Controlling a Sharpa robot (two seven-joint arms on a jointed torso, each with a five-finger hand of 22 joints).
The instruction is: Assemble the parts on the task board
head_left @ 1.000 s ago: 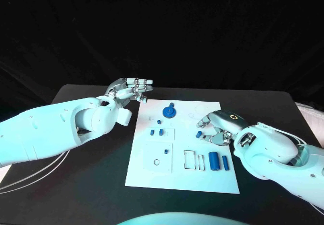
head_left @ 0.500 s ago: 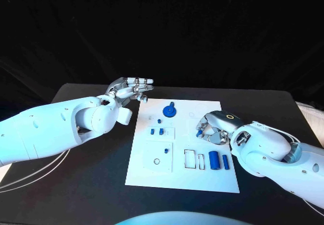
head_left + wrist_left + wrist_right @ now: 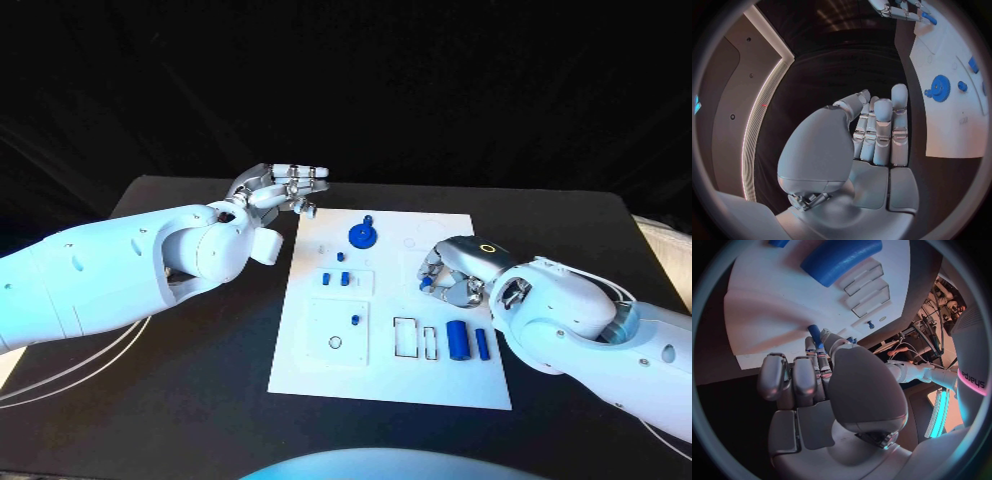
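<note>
The white task board [image 3: 310,375] lies in the middle of the black table. On it are a blue gear [image 3: 362,237], small blue pegs [image 3: 336,280] and two blue cylinders [image 3: 457,342] beside empty slots [image 3: 407,338]. My right hand [image 3: 459,268] hovers over the board's right side and pinches a small blue peg [image 3: 427,284] between thumb and finger; the peg [image 3: 815,334] shows at my fingertips in the right wrist view, above the board [image 3: 773,305]. My left hand [image 3: 284,185] is raised off the board's far left corner, fingers side by side and lightly bent, holding nothing [image 3: 873,135].
Bare black table [image 3: 188,370] surrounds the board on all sides. A black backdrop [image 3: 433,90] hangs behind the table. My left forearm [image 3: 130,265] lies over the table's left part, and my right forearm [image 3: 591,330] over its right part.
My right hand has shifted slightly left and toward the far side with the blue peg still pinched. The left hand has stayed put.
</note>
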